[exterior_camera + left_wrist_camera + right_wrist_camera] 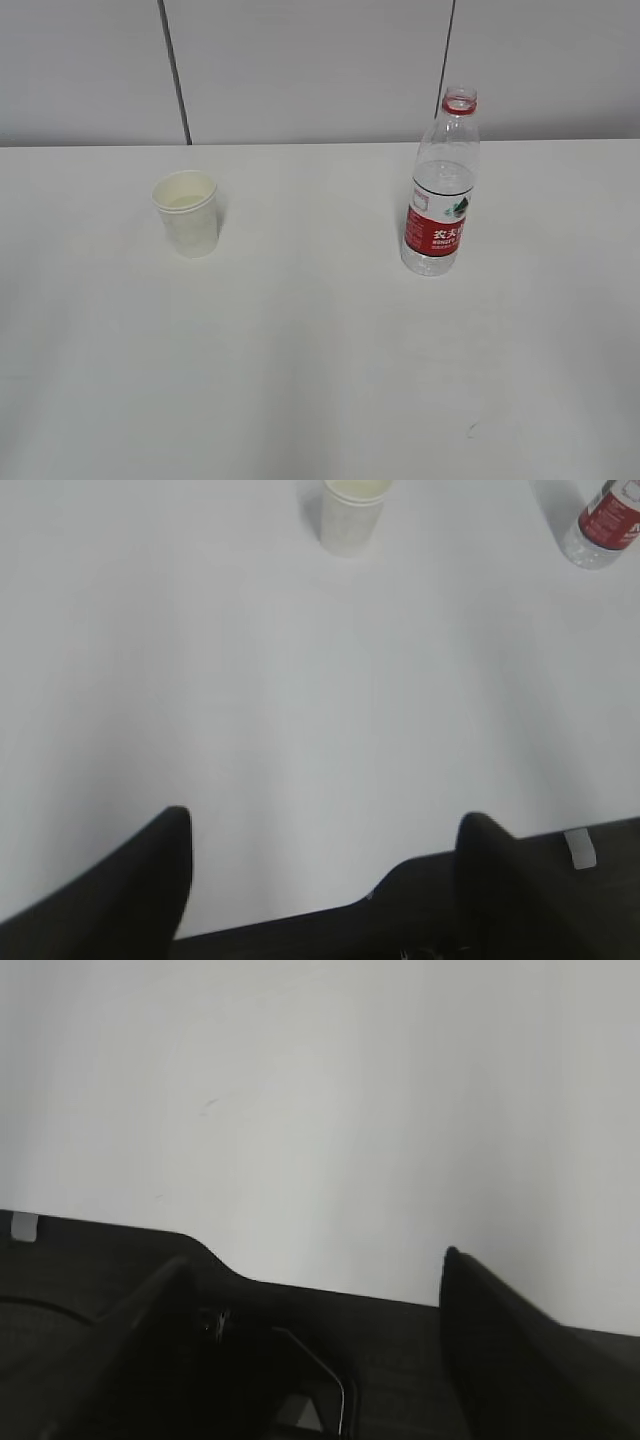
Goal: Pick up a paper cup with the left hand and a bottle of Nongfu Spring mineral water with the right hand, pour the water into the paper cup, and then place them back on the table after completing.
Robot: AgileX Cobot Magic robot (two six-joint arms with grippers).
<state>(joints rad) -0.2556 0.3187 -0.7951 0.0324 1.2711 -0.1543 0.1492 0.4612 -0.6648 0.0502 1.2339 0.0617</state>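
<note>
paper cup (186, 213) and bottle (441, 186) (uncapped) stand well apart.

The left tool (320, 880) and right tool (315, 1350) each show two matte black, tapered, round-tipped fingers

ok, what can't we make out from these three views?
- Paper cup: contents unclear; the exterior view only shows a pale interior.
- Bottle: top cut off by the left wrist frame edge.
- Bottle label: small print too tiny.
- Right wrist view: cup and bottle out of frame, only table.
- Arms: absent from exterior view.
</note>
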